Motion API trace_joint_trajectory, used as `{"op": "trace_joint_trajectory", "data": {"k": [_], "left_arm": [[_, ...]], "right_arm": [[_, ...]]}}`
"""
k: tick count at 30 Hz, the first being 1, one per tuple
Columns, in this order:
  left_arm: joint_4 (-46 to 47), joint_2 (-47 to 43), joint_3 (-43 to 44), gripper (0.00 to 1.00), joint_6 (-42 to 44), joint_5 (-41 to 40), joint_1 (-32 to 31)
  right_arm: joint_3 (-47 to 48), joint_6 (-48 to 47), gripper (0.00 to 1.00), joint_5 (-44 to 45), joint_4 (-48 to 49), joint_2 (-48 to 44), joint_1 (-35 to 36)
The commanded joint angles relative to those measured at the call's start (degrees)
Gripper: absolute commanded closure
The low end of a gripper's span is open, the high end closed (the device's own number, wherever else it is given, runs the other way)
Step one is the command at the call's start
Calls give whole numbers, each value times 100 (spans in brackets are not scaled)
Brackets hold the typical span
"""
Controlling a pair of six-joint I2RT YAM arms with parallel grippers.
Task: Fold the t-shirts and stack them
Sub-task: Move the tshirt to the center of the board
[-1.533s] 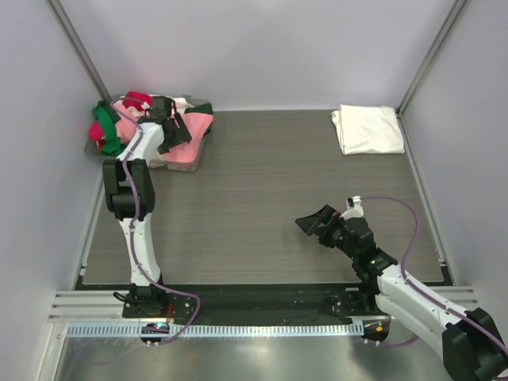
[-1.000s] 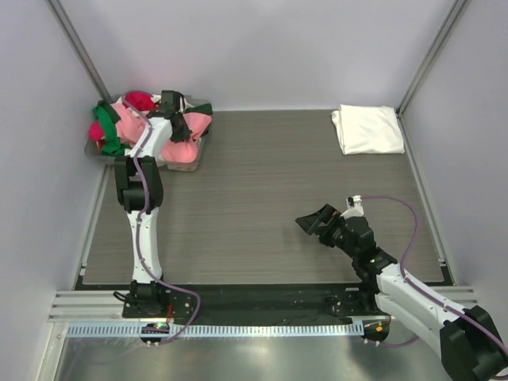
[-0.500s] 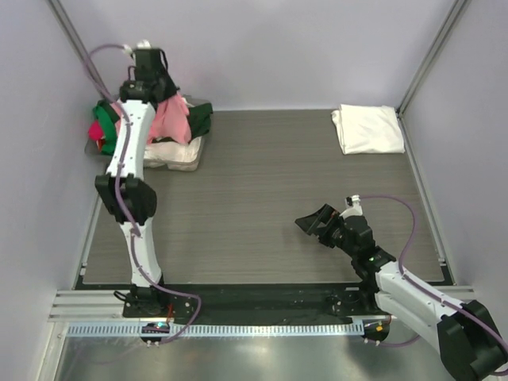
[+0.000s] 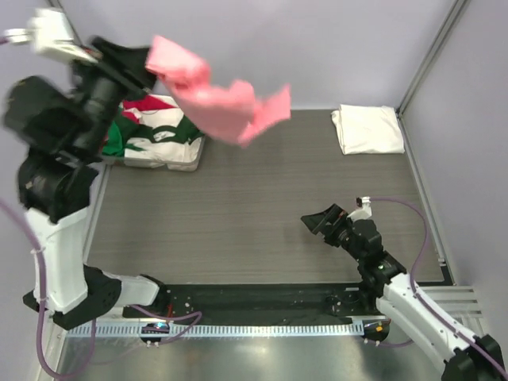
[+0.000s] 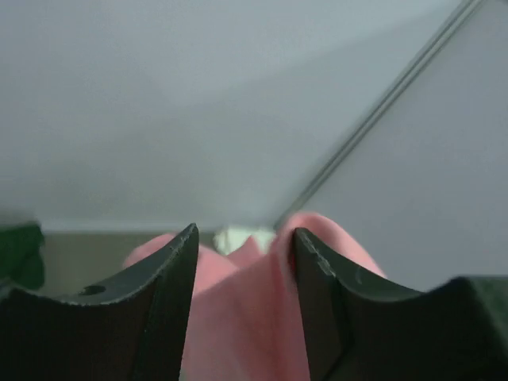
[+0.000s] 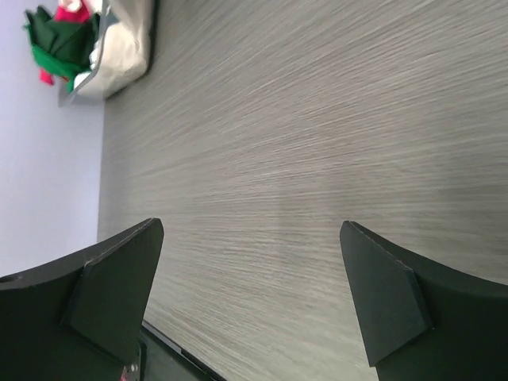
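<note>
My left gripper point(image 4: 147, 67) is raised high near the camera and is opening around the salmon-pink t-shirt point(image 4: 226, 99), which swings out in the air toward the table's middle. In the left wrist view the pink cloth point(image 5: 254, 317) fills the gap between the fingers point(image 5: 321, 302). A folded white t-shirt point(image 4: 367, 128) lies at the far right. Dark green, red and white shirts point(image 4: 155, 135) lie heaped in the clear tray point(image 4: 176, 163) at the far left; they also show in the right wrist view point(image 6: 67, 40). My right gripper point(image 4: 321, 222) is open and empty, low over the table right of centre.
Grey walls and metal corner posts close in the table on three sides. The wood-grain table top point(image 4: 262, 198) lies bare between the tray and my right gripper. The arms' black base rail point(image 4: 262, 298) runs along the near edge.
My left arm has lifted the pink shirt out of the tray, risen high and swung it right through the air. My right gripper has shifted slightly.
</note>
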Motion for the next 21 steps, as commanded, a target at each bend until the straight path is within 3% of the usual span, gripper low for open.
{"op": "trace_joint_trajectory", "data": {"k": [1,2,4,5,8,10,14,21], "left_arm": [[-1568,713,-1863,43,-429,1124,-83],[-1489,425,-3139,19,-639,1310,-100],[-954,12,-4490,16,-930,1452,-127],[-752,-452,-5628,16,-1044,1409,-127],[-188,-1489,-7092,14,-1484,1110,-118],[-135,-1878,-7683,15,-1643,786,-127],[-152,-2644,-8345,18,-1801,740,-136],[49,-2944,-9076,25,-1854,1118,-460]], "right_arm": [[884,-196,0,745,-1463,-761,-29],[1123,-327,0,869,-1756,-876,-29],[1963,-486,0,1245,-2606,-1000,-29],[2265,-609,0,1431,-2890,-948,-29],[3259,-724,0,1949,-3971,-492,-29],[3620,-777,0,1995,-4430,-193,-29],[3446,-707,0,1583,-4492,736,-29],[2541,-337,4,844,-3553,1636,-20]]}}
